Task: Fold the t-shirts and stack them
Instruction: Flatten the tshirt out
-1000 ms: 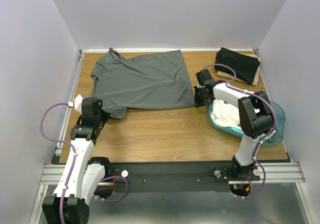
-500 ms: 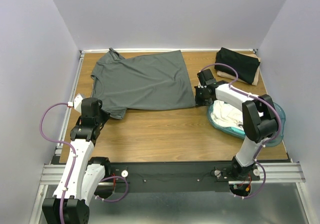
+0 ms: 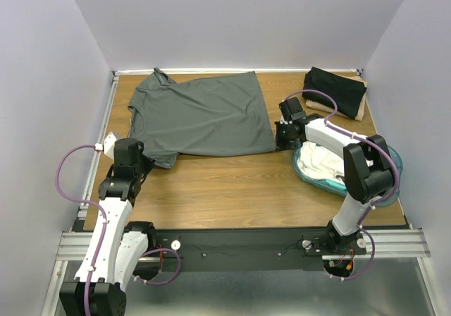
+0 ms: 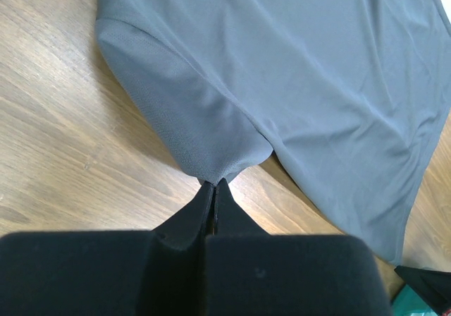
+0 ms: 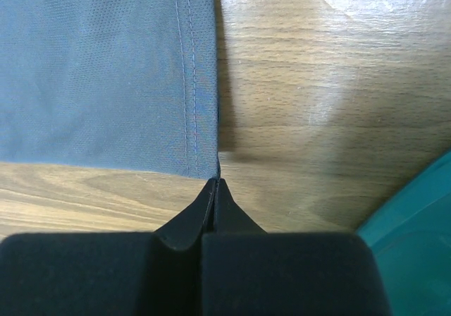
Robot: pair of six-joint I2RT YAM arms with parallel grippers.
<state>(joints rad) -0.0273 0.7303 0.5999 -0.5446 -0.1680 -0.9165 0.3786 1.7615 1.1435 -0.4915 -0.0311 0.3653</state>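
A dark grey t-shirt [image 3: 201, 115] lies spread flat across the back of the wooden table. My left gripper [image 3: 148, 162] is shut on the tip of its near left sleeve [image 4: 187, 118]. My right gripper [image 3: 280, 138] is shut on the shirt's near right hem corner [image 5: 204, 162]. A folded black t-shirt [image 3: 337, 90] lies on a tan folded one at the back right. White shirts [image 3: 317, 159] lie crumpled in the teal tub [image 3: 389, 162].
The teal tub stands at the right edge beside my right arm, and its rim shows in the right wrist view [image 5: 416, 203]. White walls close in the table on the left, back and right. Bare wood [image 3: 232, 182] lies in front of the grey shirt.
My right gripper has barely moved with the hem corner, and the shirt's right edge looks the same. The left arm has not moved.
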